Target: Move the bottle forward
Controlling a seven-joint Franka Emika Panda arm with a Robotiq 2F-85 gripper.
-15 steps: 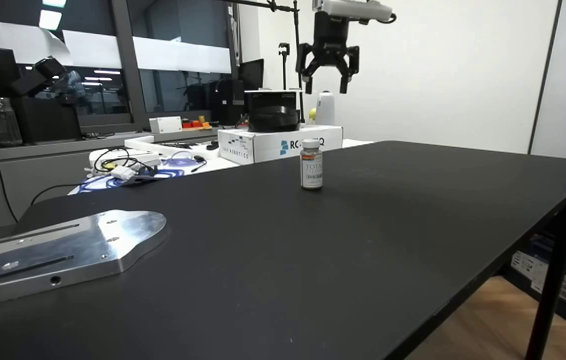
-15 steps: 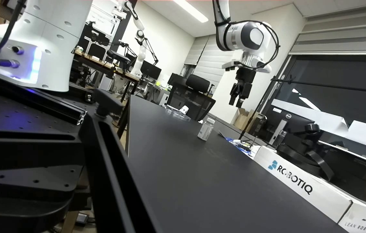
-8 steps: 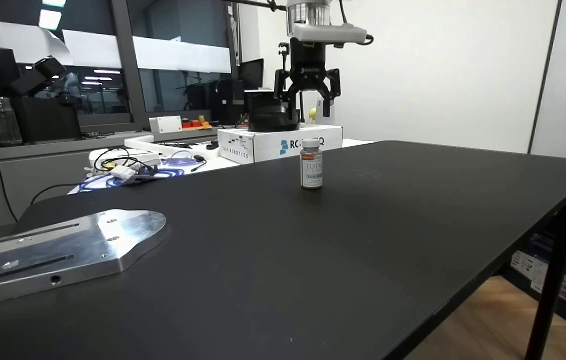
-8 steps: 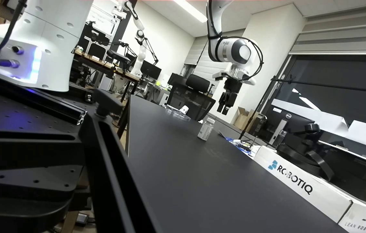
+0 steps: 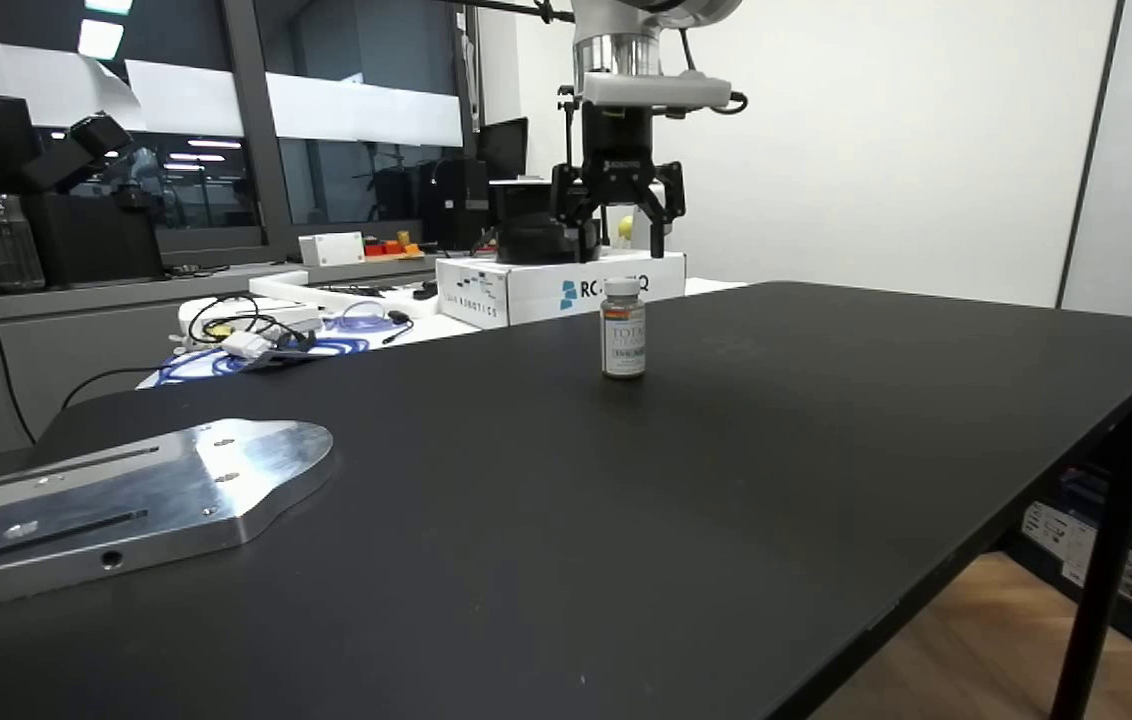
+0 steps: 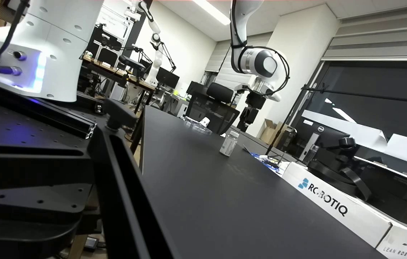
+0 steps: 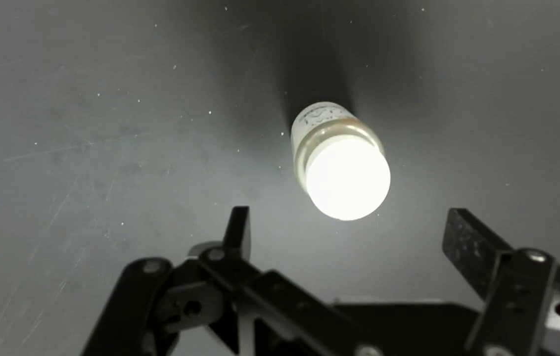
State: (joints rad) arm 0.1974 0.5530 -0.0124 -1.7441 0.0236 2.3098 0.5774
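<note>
— Across the black table, in an exterior view: far left, shiny metal plate, well apart from the action. Then, near the middle, bottle, upright on its base, with gripper overhead!

— And done so far?

— Not much, seemingly: lining up at best. No grip, no lift, no trip forward yet. Probably left to do: lower, pinch, move forward, release.

— Over to the wrist view, again from the left!

— First, one dark finger, off to the side. Next, bright white cap, midway across but mostly farther up the view than that finger. Then, at right, opposite finger, likewise apart.

— Spread, then?

— Wide, with apparently more room than needed for that cap! Holding nothing, touching nothing; true height above the cap, hard to judge from these angles.
</note>
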